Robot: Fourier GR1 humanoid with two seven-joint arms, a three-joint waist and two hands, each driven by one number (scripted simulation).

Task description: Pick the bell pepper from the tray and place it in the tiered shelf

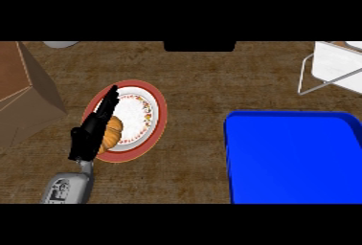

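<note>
On the plate (161, 115) at the bench's (198, 72) left, not the blue tray (297, 158), the orange bell pepper (113, 132) lies just right of the left hand (89, 136), fingers (109, 99) straight, gripping nothing, with the tiered shelf (332, 67) well apart up right.

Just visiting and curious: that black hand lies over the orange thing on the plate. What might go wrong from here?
1. The left hand lies straight-fingered over the orange item near the rim of the plate; curling round it could nudge it off or tilt the plate.
2. The white shelf stands far off at the upper right, beyond the blue tray; carrying that way may stretch this arm and could clip the tray's wall.
</note>
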